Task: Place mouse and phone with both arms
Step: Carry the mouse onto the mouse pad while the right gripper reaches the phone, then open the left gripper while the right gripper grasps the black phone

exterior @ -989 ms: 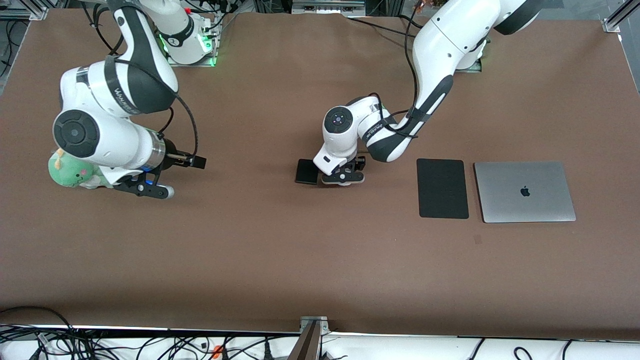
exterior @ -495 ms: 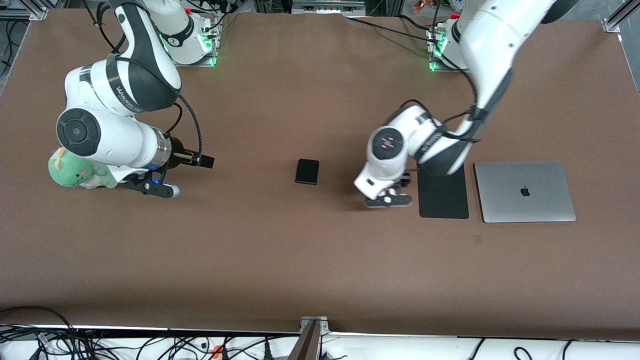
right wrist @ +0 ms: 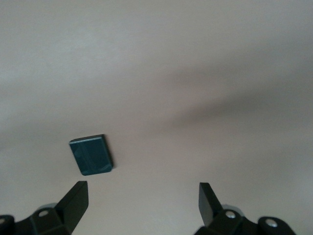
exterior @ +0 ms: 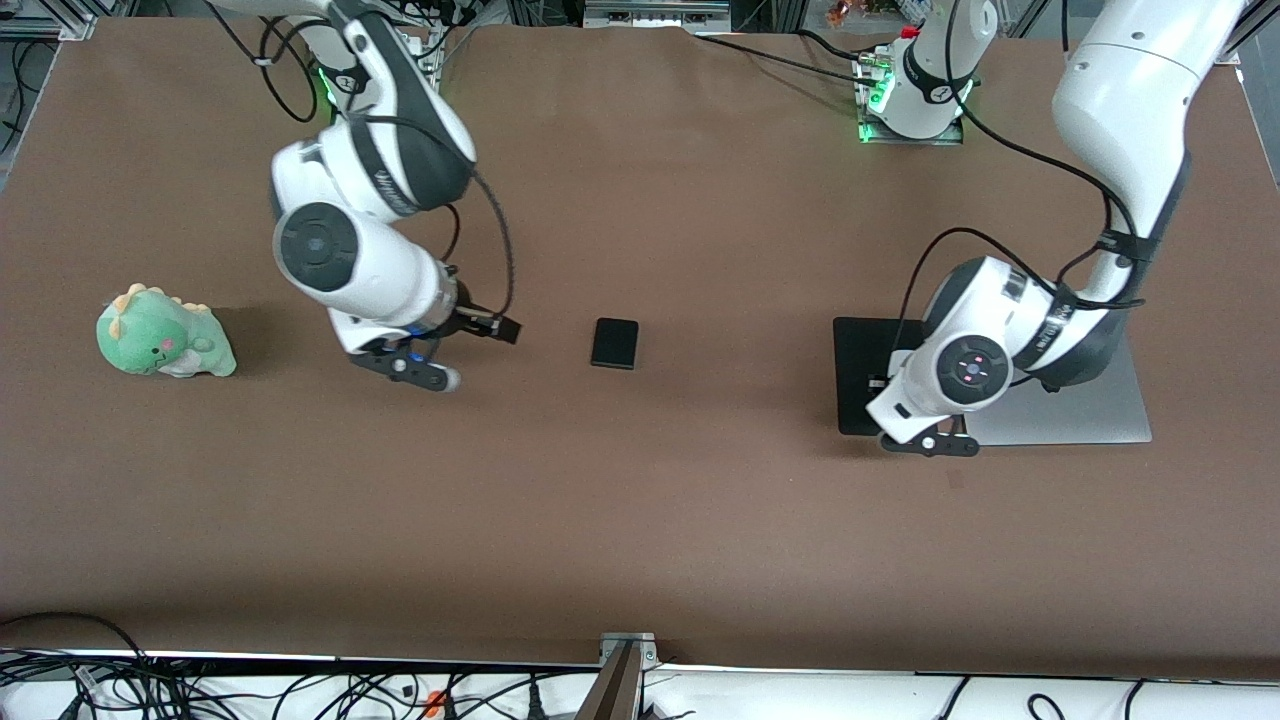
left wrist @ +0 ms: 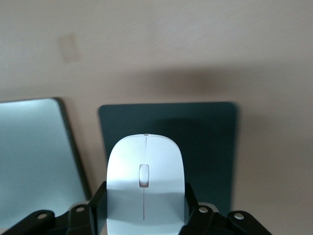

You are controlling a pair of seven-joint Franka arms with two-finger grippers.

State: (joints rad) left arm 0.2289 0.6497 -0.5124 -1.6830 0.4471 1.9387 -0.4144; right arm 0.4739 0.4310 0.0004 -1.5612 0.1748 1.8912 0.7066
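My left gripper hangs over the near edge of the black mat. In the left wrist view the left gripper is shut on the white mouse, which is held above the mat. In the front view the wrist hides most of the mouse. The black phone lies flat on the brown table near its middle. My right gripper is open and empty over the table, beside the phone toward the right arm's end. In the right wrist view the right gripper shows with the phone a short way ahead of one finger.
A closed silver laptop lies beside the mat toward the left arm's end, partly under the left arm, and also shows in the left wrist view. A green plush dinosaur sits near the right arm's end of the table.
My left arm has carried the mouse from beside the phone to over the mat. My right arm has swung away from the plush dinosaur toward the phone.
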